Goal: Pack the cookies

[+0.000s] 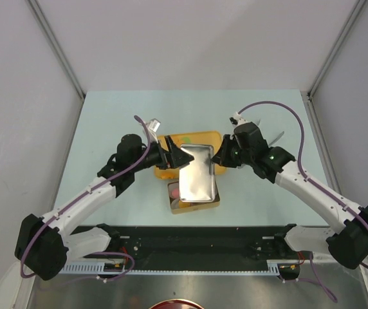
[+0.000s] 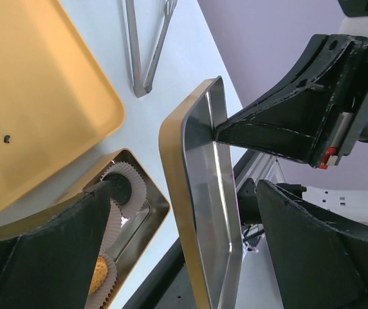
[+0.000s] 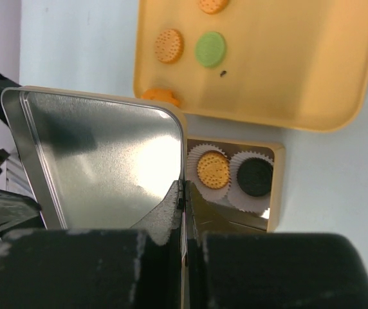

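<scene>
My right gripper (image 3: 183,190) is shut on the rim of the silver tin lid (image 3: 100,161) and holds it tilted above the gold tin (image 3: 275,187). In the tin, white paper cups hold an orange cookie (image 3: 213,169) and a black cookie (image 3: 256,177). More cookies lie on the yellow tray (image 3: 287,77): orange ones (image 3: 168,45) and a green one (image 3: 210,49). My left gripper (image 2: 185,190) is open, its fingers (image 2: 49,251) on either side of the lid (image 2: 203,212). In the top view the left gripper (image 1: 173,154) sits at the lid's (image 1: 197,170) far left corner and the right gripper (image 1: 217,159) at its right edge.
Metal tongs (image 2: 148,45) lie on the table beyond the tray, to the right in the top view (image 1: 275,137). The yellow tray (image 1: 200,137) lies just behind the tin (image 1: 193,205). Grey walls close in the table on three sides.
</scene>
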{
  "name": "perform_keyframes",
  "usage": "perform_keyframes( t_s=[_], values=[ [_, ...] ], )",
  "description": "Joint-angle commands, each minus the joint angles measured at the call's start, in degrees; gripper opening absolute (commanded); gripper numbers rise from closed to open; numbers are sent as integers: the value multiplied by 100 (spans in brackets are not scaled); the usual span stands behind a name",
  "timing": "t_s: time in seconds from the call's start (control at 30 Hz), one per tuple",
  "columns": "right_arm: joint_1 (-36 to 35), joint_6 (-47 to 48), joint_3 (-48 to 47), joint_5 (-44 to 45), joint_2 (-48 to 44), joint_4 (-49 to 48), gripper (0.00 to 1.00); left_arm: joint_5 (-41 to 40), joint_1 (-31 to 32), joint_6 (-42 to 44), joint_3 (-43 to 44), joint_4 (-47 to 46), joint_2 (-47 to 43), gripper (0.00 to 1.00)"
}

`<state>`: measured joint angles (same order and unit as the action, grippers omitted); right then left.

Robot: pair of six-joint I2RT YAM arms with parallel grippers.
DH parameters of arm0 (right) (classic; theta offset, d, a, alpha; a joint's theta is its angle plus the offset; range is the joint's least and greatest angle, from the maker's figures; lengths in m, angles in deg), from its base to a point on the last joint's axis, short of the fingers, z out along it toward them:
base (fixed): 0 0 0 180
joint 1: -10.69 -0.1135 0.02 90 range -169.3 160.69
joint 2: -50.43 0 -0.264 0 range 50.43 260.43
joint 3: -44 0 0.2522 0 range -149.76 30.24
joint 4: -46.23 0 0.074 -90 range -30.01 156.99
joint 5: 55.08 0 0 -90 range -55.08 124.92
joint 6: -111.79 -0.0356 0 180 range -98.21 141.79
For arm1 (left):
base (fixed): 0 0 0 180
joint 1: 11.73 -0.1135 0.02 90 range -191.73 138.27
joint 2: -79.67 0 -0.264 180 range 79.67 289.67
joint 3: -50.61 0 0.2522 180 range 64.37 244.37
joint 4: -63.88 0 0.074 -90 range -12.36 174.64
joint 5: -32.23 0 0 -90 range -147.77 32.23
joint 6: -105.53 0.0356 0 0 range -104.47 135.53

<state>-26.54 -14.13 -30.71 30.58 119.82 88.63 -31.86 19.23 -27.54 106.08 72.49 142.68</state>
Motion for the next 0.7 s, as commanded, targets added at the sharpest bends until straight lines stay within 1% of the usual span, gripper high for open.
perform_keyframes(
  t_s=[0.0, 0.03, 0.13, 0.17, 0.23, 0.27, 0.3, 0.33, 0.4, 0.43, 0.6, 0.63, 0.67],
  values=[
    [-213, 68, -444, 82, 101, -254, 0, 159, 68, -8, 171, -390, 10, 98],
    [-240, 76, -514, 74, 110, -245, 0, 177, 68, -17, 153, -443, 10, 96],
    [-380, 68, -602, 74, 163, -271, 0, 335, 77, -79, 100, -610, 45, 83],
    [-407, 76, -620, 65, 172, -280, 0, 353, 86, -105, 83, -654, 54, 76],
    [-460, 85, -655, 47, 216, -263, 0, 475, 94, -158, 30, -794, 89, 68],
    [-469, 94, -681, 12, 225, -271, 0, 511, 103, -193, 12, -838, 89, 60],
    [-486, 103, -690, 12, 225, -272, 0, 555, 112, -210, -14, -917, 107, 57],
    [-504, 103, -699, 3, 242, -280, 0, 599, 121, -228, -32, -953, 116, 51],
    [-513, 94, -699, -6, 233, -280, 0, 634, 138, -246, -58, -1023, 124, 46],
    [-504, 85, -699, -23, 216, -289, 0, 669, 147, -255, -67, -1041, 133, 40],
    [-522, 68, -690, -41, 233, -298, 0, 731, 191, -263, -120, -1120, 116, 24],
    [-522, 76, -690, -41, 225, -307, 0, 740, 191, -255, -120, -1120, 107, 17],
    [-530, 77, -682, -58, 216, -307, 0, 757, 191, -255, -128, -1120, 98, 13]
  ],
)
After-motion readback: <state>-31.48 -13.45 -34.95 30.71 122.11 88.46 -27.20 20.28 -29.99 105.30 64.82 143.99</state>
